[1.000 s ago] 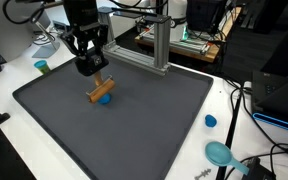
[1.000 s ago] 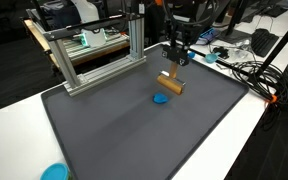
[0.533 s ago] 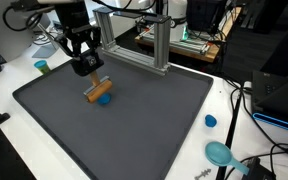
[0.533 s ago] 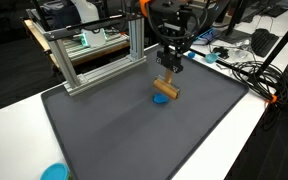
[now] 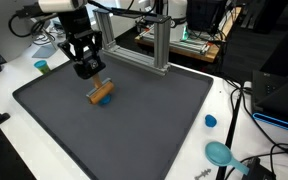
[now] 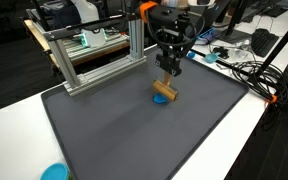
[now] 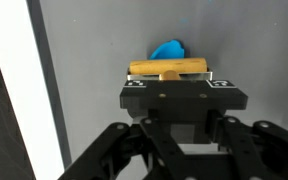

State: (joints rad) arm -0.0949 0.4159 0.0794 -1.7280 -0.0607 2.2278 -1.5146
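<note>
The gripper (image 5: 89, 61), pinching the wooden roller (image 5: 101, 93) crosswise, has carried it a little across the grey mat (image 5: 134, 135), so the roller now sits directly over the blue piece (image 6: 160, 99) toward the mat's far side, contact unclear.

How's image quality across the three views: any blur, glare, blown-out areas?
Wrist view: white table edge at left is blown out; black fingers near the lens look soft; tan wooden roller and small blue piece read clearly. Both exterior views: even light, no glare on the dark grey mat, shadows soft.
</note>
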